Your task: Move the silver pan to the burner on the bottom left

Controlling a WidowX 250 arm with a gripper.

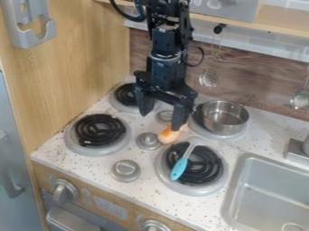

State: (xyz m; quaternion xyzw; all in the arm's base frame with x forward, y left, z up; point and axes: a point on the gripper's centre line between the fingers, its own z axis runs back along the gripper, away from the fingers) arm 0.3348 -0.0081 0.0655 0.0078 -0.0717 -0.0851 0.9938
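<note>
Hand released and gaping over the middle of the stove; silver pan on the rear burner toward two o'clock — left coil toward nine (blue-tipped utensil toward five).

1. The black arm comes in from the top edge of the view, right about its middle, and runs nearly straight down.
2. Its wrist is upright, with a thin, pale ring around it; one dark cable loops out on the view's right, and another curves at upper left.
3. The gripper hangs below, pointing down.
4. Its two fingers stand wide apart, the one on the view's right ending lower in the view.
</note>
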